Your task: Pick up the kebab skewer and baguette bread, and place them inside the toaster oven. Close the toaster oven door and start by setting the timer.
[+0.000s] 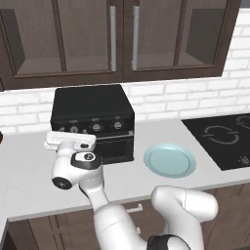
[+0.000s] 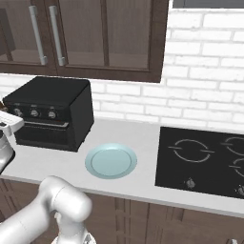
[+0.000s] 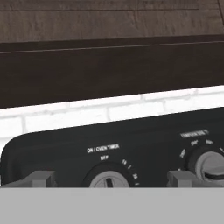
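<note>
The black toaster oven point(image 1: 93, 105) point(image 2: 52, 95) stands on the counter against the brick wall. Its door point(image 1: 117, 146) point(image 2: 45, 133) is closed upright. My gripper point(image 1: 68, 136) point(image 3: 111, 180) is open at the left end of the knob panel. In the hand view the ON/OVEN TIMER knob point(image 3: 107, 179) sits between my two fingertips point(image 3: 41, 178), its pointer near OFF, and I cannot tell whether they touch it. A second knob point(image 3: 210, 164) is to its right. The kebab skewer and the baguette bread are out of view.
A light blue plate point(image 1: 169, 160) point(image 2: 111, 160) lies on the grey counter right of the oven. A black cooktop point(image 1: 224, 139) point(image 2: 205, 157) lies further right. Dark wood cabinets point(image 1: 122, 34) hang above the oven.
</note>
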